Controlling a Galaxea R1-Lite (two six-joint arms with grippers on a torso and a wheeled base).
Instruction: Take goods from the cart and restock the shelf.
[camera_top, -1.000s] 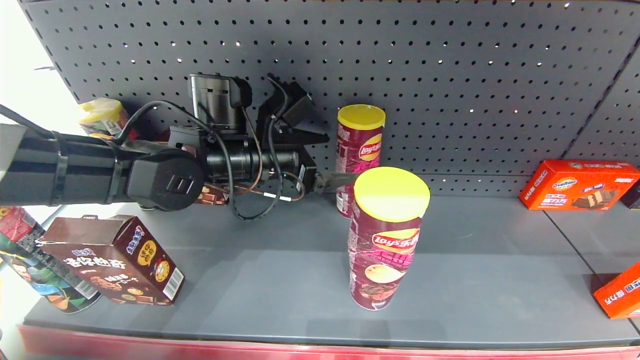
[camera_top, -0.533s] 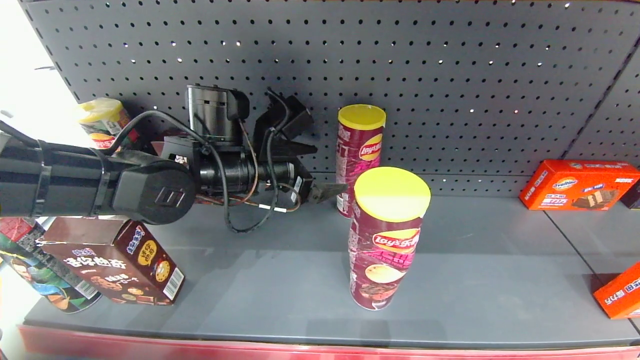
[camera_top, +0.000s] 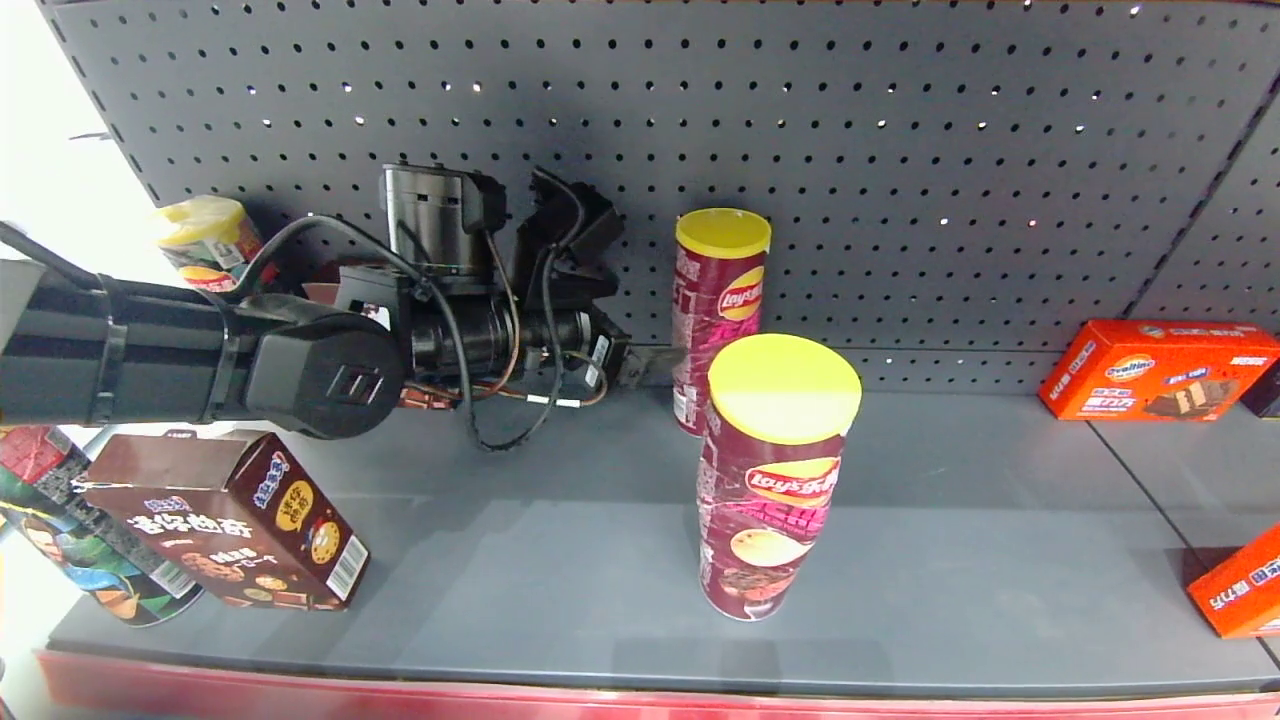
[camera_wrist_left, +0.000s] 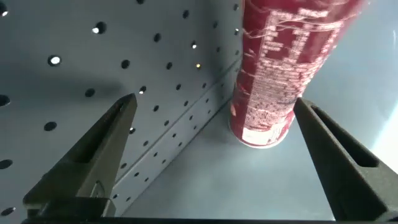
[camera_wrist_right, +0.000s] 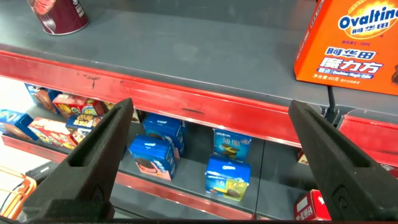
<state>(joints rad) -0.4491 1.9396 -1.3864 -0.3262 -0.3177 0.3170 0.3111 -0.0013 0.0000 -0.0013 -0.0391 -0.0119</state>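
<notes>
My left gripper gaped wide, holding nothing, just left of the rear can, which stood upright at centre frame, far back on the shelf.

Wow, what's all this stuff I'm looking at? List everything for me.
front chip can: 1, maroon, yellow lid, upright mid-shelf
rear chip can: 1, same colours, upright near the pegboard
left can: 1, yellow lid, back left
cookie box: 1, brown, front left
rear box: 1, orange, right back
front box: 1, orange, right front
blue boxes: several, blue, lower shelf
pegboard: 1, grey, behind
shelf: 1, grey, red front edge
left gripper: 1, black, open beside rear chip can
right gripper: 1, black, open, below shelf edge
</notes>
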